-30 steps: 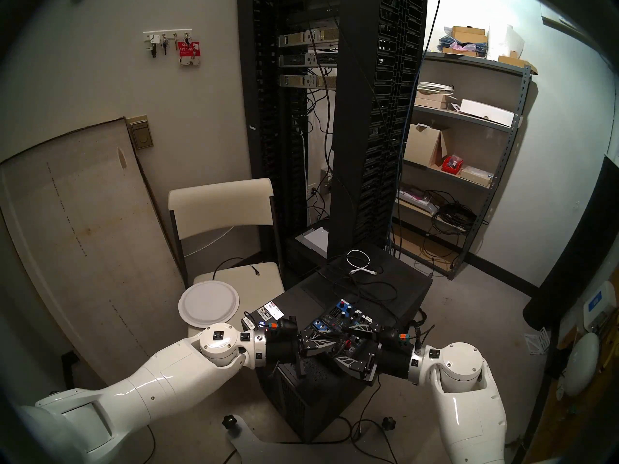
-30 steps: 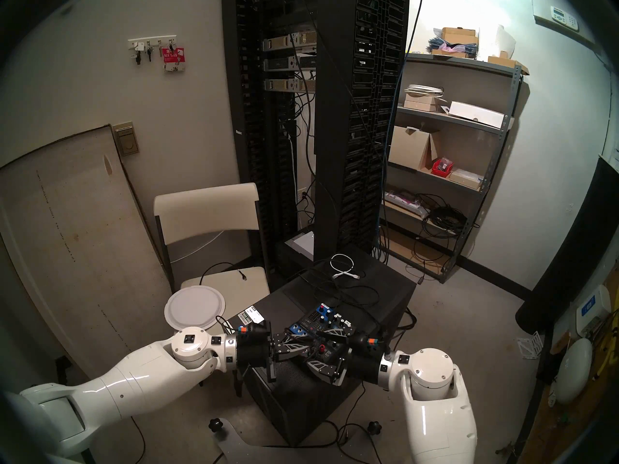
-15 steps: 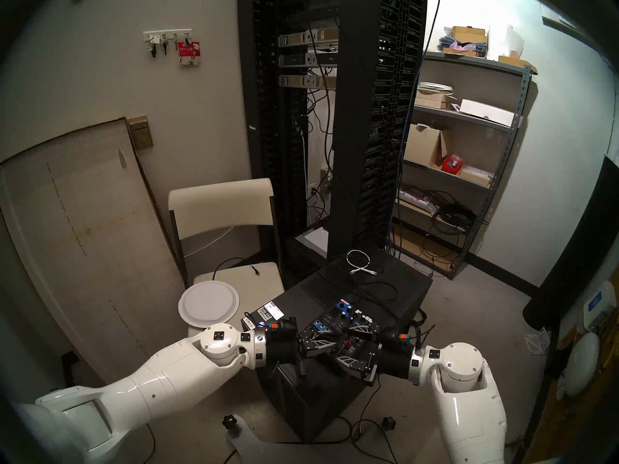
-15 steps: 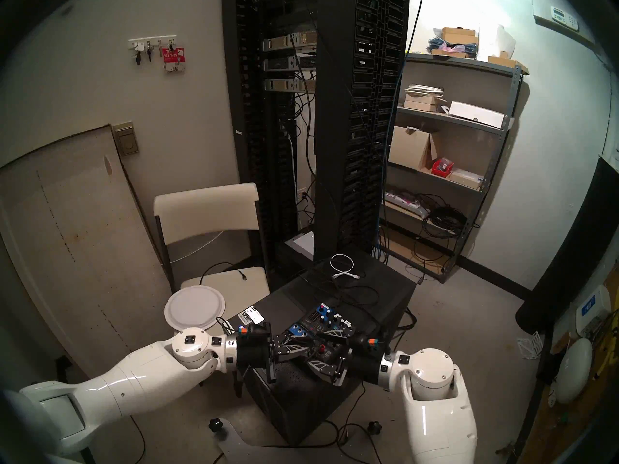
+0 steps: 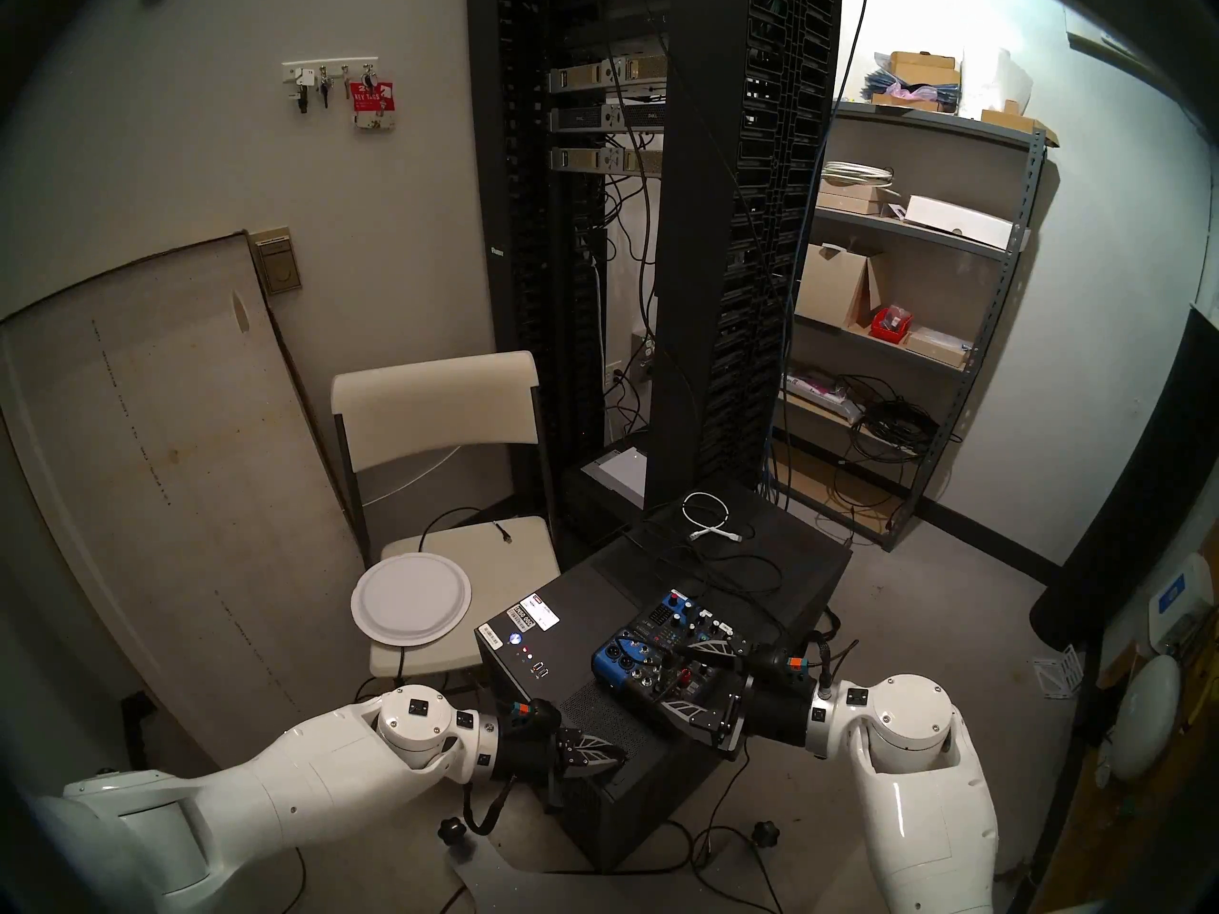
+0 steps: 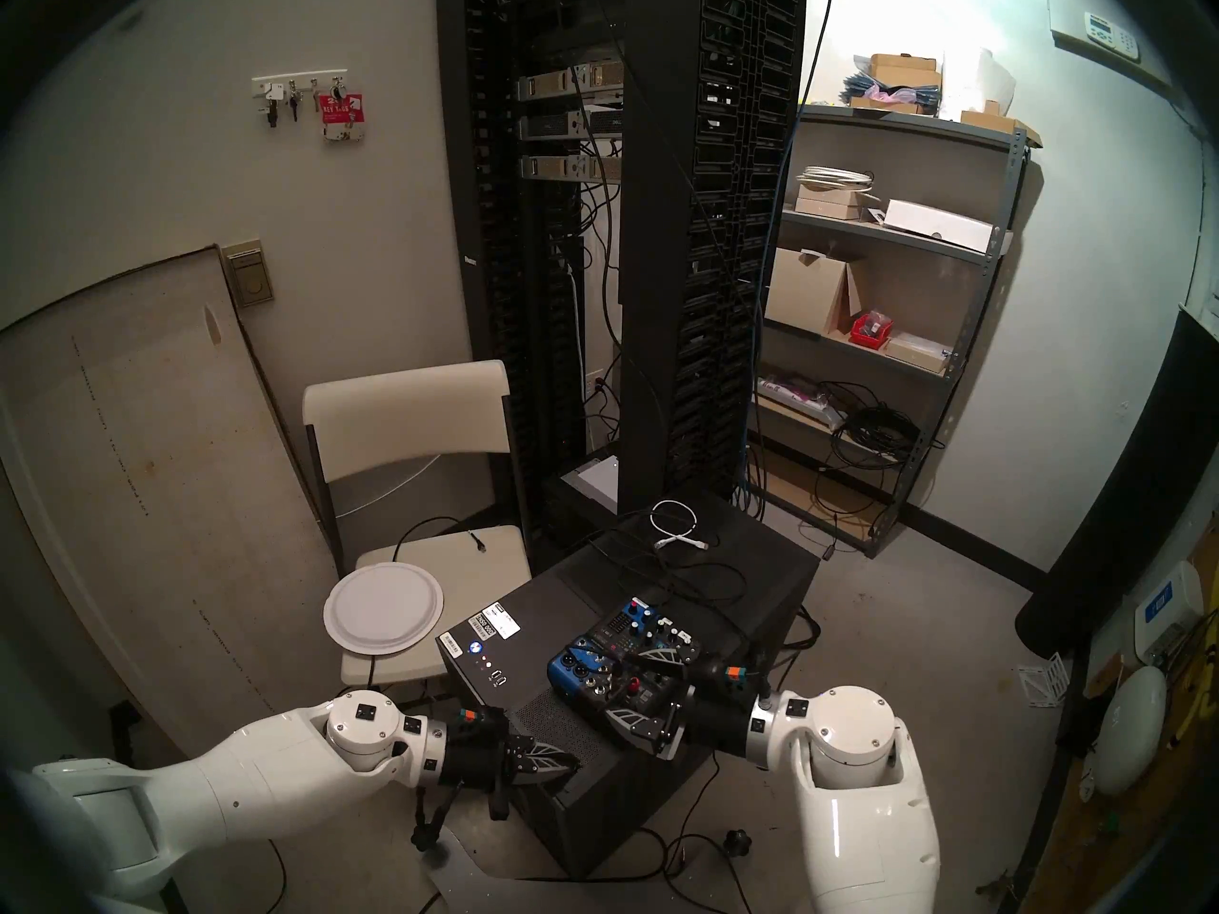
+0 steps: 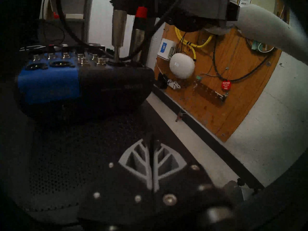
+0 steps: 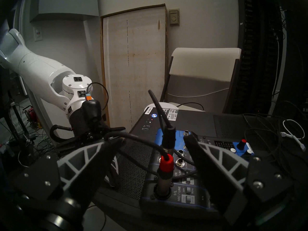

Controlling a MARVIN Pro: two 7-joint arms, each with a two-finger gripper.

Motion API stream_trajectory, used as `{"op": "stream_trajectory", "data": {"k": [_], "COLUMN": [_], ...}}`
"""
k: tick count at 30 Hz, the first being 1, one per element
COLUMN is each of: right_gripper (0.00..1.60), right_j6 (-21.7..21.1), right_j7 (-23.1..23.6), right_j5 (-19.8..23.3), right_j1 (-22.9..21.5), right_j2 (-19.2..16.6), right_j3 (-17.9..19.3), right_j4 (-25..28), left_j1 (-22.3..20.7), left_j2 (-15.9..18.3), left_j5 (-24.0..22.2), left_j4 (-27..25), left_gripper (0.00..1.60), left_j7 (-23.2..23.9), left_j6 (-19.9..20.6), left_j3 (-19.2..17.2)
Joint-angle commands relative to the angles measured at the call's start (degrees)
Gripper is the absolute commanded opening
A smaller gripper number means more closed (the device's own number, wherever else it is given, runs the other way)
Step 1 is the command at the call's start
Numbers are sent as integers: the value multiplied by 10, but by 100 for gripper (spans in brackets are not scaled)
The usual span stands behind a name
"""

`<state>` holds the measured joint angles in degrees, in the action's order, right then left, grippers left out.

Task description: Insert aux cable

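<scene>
Head views: the left claw (image 5: 610, 754), pressed closed and empty, hangs low at the near left edge of the black computer tower (image 5: 778, 563); the right claw (image 5: 686, 685) gapes wide around the near end of the small blue-and-black audio mixer (image 6: 577, 672), its far finger half hidden.

Left wrist: two plugs stand upright in the mixer; the slim grey-barrelled aux cable (image 7: 118, 30) on the left, the red-collared black cable (image 7: 141, 12) beside it, tops cut off.

Right wrist: both plugs stand between the spread fingers (image 8: 215, 172), neither gripped; sockets hard to count.

Dim room: server rack (image 5: 659, 233), folding chair (image 5: 442, 431)
</scene>
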<state>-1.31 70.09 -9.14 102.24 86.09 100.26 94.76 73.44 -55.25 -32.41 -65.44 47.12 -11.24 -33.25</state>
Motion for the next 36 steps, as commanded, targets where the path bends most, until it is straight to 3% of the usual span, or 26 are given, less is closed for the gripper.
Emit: {"op": "stream_trajectory", "data": {"k": [1,19,36], "right_gripper": [142,145,146], "right_j6": [-1,2,-1], "right_j7": [-1,0,-1], "right_j5": [4,0,-5], "right_j1": [-2,-7,-5], "right_j2": [5,11,11], "right_j3": [1,-2,-1], "right_j4": [11,9,12], "left_j1": [1,40,23], "left_j2": [6,85,76], "left_j5": [-3,-25,-17], "left_j4": [-11,-150,-177], "left_gripper": [0,0,0], "left_j7": [-3,-46,-84], "left_j6": [1,-3,-1], "left_j3": [-4,-42,-56]}}
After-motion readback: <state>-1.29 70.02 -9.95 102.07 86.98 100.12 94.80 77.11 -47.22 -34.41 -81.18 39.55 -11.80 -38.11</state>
